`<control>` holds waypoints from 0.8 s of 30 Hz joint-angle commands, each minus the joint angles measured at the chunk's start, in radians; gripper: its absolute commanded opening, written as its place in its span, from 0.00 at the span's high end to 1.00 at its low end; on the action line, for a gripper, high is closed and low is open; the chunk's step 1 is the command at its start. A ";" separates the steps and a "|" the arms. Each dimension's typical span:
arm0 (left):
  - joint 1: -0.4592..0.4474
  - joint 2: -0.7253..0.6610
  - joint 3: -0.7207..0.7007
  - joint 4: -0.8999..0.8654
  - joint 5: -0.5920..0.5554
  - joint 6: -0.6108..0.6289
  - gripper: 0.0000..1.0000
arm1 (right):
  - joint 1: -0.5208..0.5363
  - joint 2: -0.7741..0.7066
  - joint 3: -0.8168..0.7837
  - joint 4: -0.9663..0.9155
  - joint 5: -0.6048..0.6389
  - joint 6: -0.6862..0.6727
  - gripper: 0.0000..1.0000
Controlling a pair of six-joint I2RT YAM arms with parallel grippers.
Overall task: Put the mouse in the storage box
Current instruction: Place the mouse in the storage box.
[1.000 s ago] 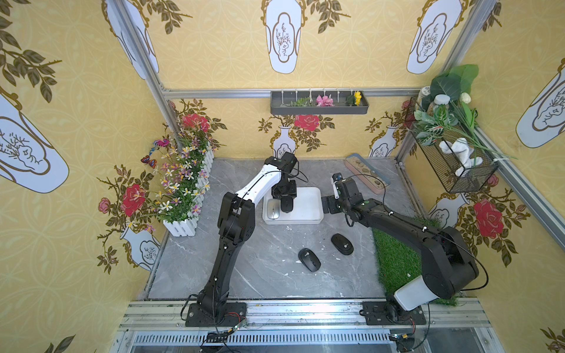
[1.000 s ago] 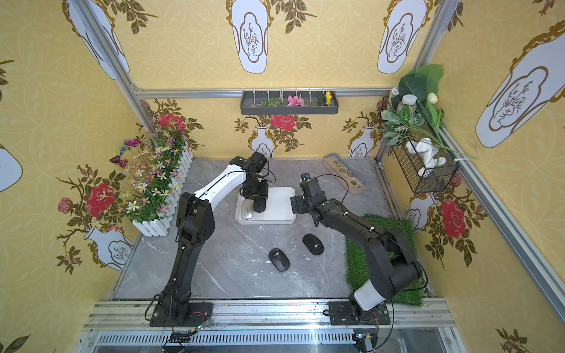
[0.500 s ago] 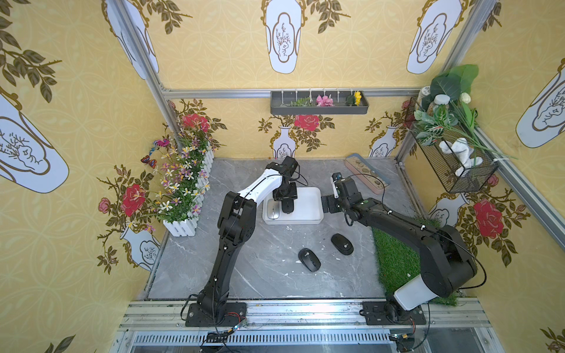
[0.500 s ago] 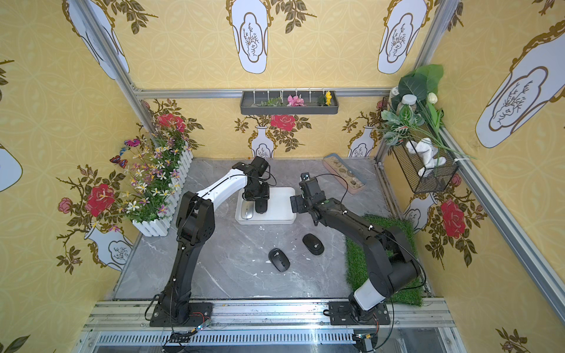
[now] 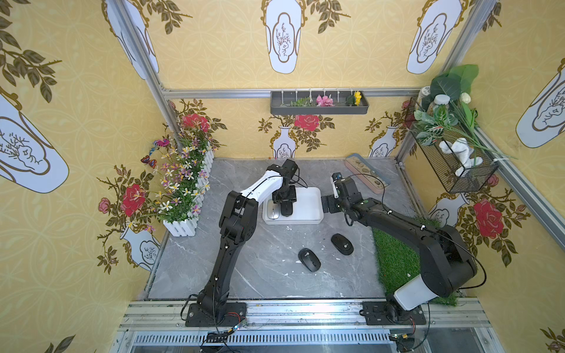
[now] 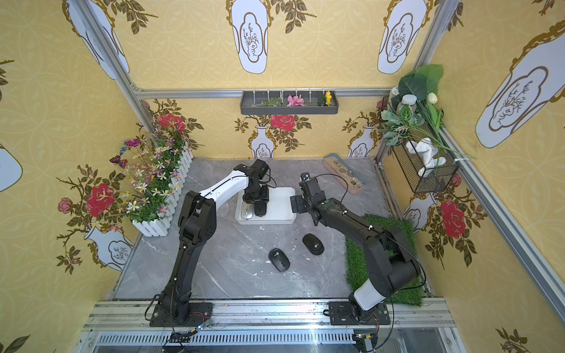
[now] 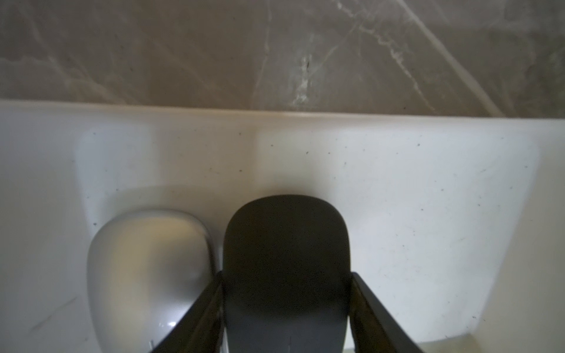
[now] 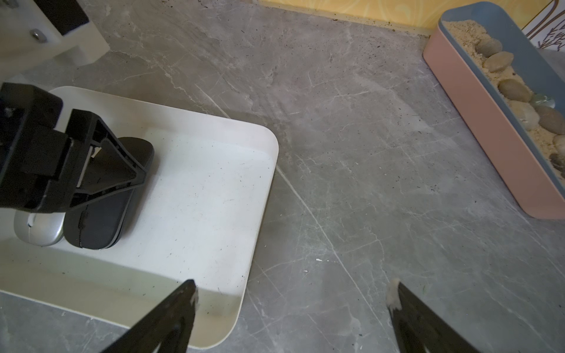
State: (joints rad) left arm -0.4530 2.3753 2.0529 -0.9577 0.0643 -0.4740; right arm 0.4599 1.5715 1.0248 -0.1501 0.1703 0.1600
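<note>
The storage box (image 5: 307, 200) (image 6: 282, 203) is a shallow white tray at the middle of the grey table. A silver mouse (image 5: 273, 211) (image 7: 146, 269) lies at its left end. Right beside it lies a black mouse (image 5: 286, 209) (image 7: 286, 244) (image 8: 97, 220), low in the box. My left gripper (image 5: 286, 203) (image 7: 286, 275) is shut on that mouse, with a finger against each side. My right gripper (image 5: 328, 203) (image 8: 293, 290) stands open and holds nothing, just off the box's right edge (image 8: 263, 195). Another two black mice (image 5: 309, 259) (image 5: 342, 244) lie on the table nearer the front.
A pink-and-blue pebble tray (image 5: 367, 174) (image 8: 489, 122) lies at the back right. A flower planter with a white fence (image 5: 183, 195) lines the left side. A grass mat (image 5: 394, 259) covers the right front, and a wire basket (image 5: 452, 165) hangs on the right wall.
My left wrist has shifted a little toward the front with the black mouse in the box. The right arm has not moved.
</note>
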 commanded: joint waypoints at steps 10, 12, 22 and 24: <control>-0.001 -0.027 0.085 -0.091 0.033 0.024 0.18 | 0.002 -0.035 0.001 0.031 0.023 0.005 0.03; -0.001 -0.054 0.138 -0.131 0.053 0.025 0.18 | 0.002 -0.055 0.010 0.003 0.005 -0.002 0.03; 0.002 -0.795 -0.482 0.313 -0.002 0.195 0.16 | 0.079 -0.253 -0.038 -0.225 -0.378 -0.060 0.03; 0.006 -1.005 -0.761 0.499 -0.024 0.233 0.11 | 0.100 -0.255 -0.046 -0.291 -0.487 -0.058 0.03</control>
State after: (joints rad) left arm -0.4519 1.5349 1.5166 -0.7235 0.0891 -0.3313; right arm 0.5411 1.3212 0.9913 -0.3298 -0.1085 0.1131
